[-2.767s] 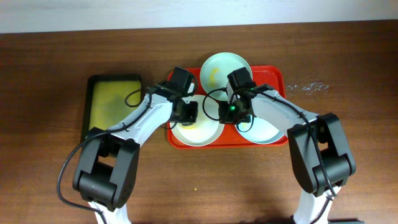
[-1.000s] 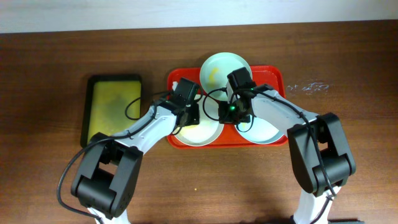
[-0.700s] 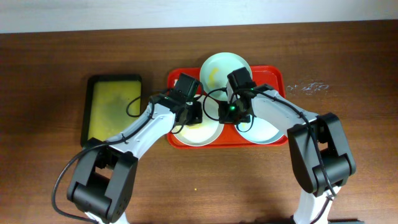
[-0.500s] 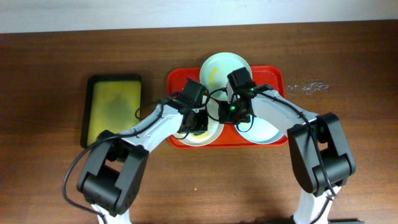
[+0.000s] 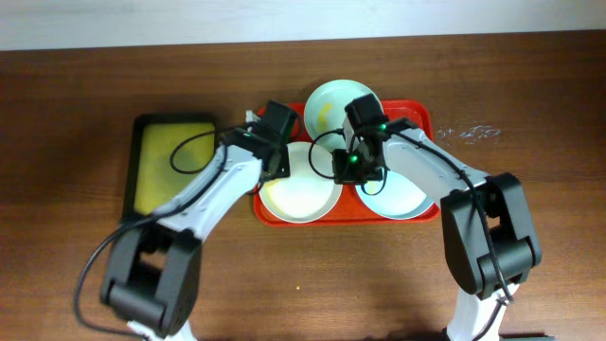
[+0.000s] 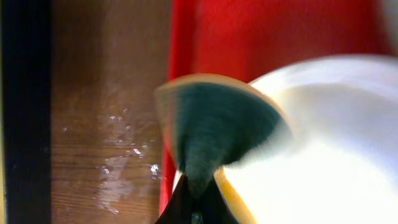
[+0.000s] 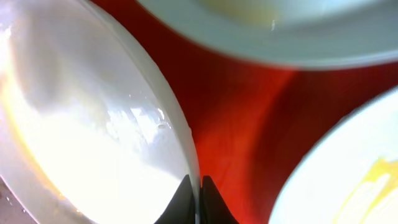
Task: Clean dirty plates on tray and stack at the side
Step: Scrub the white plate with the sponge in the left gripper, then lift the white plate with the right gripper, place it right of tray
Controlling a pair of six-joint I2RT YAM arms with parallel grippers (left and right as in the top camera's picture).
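The red tray point(image 5: 422, 116) holds three pale plates. One with a yellow smear point(image 5: 341, 102) sits at the back. The front left plate point(image 5: 301, 194) looks white. The front right plate point(image 5: 400, 197) shows a yellow smear in the right wrist view point(image 7: 354, 168). My right gripper point(image 5: 347, 174) is shut on the front left plate's right rim point(image 7: 186, 149), with the jaws pinching it point(image 7: 198, 190). My left gripper point(image 5: 276, 161) is shut on a green and yellow sponge point(image 6: 214, 127) at that plate's left rim point(image 6: 323, 143), over the tray's left edge point(image 6: 180, 43).
A black-rimmed tray with a yellow-green inside point(image 5: 172, 161) lies on the brown wooden table left of the red tray. Its black rim shows in the left wrist view point(image 6: 25, 112). Wet spots point(image 6: 124, 155) mark the wood between the two trays.
My left gripper moved the sponge from the front left plate's middle back to its left rim by the tray's edge. My right gripper stayed pinched on the plate's rim.
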